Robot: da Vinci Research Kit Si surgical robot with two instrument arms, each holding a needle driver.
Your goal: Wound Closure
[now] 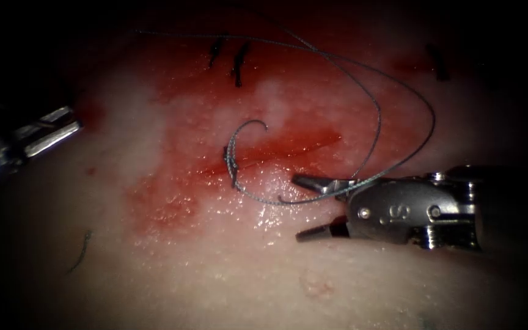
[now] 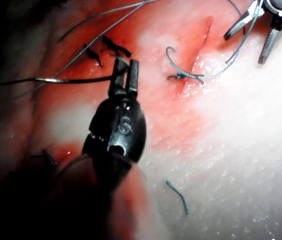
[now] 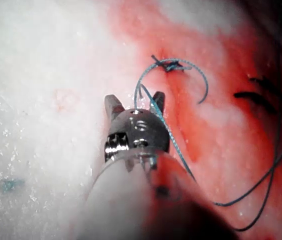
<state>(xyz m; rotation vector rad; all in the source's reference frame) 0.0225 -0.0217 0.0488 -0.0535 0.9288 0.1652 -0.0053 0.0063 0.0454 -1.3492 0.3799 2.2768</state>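
An "S" is stamped on the right tool (image 1: pixel 305 206), jaws spread, holding nothing; blue thread (image 1: pixel 371 107) is draped over it. The left tool (image 2: pixel 125 70) is closed on the needle (image 2: pixel 56 80).

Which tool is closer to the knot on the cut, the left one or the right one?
Right. The right tool sits just right of the knot, jaws open, thread draped over it. The left tool is far off to the left, holding the needle.

The right tool (image 1: pixel 313 208) reaches in level from the right, jaws spread wide — one above the other. The left tool (image 1: pixel 62 128) sits far left, jaws nearly together.
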